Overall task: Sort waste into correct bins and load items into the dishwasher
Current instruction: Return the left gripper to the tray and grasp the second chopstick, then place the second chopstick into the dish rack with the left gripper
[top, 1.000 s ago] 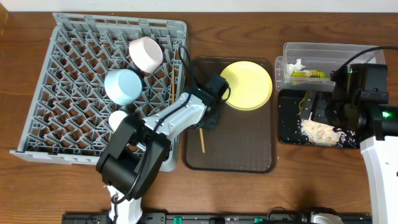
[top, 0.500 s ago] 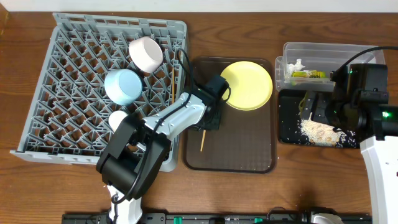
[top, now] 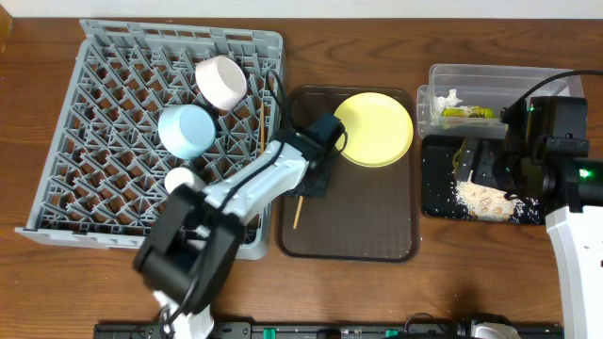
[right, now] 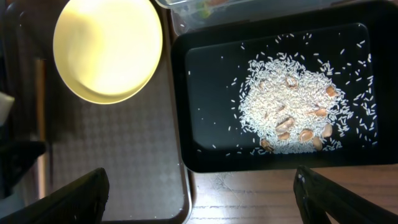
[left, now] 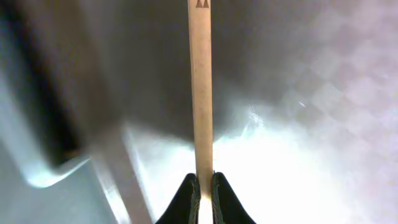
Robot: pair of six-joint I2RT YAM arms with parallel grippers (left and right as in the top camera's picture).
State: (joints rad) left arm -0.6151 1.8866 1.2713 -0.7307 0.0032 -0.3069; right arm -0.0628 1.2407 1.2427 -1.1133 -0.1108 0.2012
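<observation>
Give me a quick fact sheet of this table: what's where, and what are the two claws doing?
Dish rack: white bowl, light blue bowl, cream cup, one chopstick
Brown tray: yellow plate, second chopstick
Left gripper: shut on the second chopstick
Right gripper: open, empty, over the black tray
Black tray: rice scraps
Clear tub: wrapper, tissue

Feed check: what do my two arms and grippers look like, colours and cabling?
The left arm has white shell links with black joints; the left gripper has slim black pointed fingers. The right arm has a white lower link, a black upper housing with a green light and a looping black cable; the right gripper fingers are dark too.
</observation>
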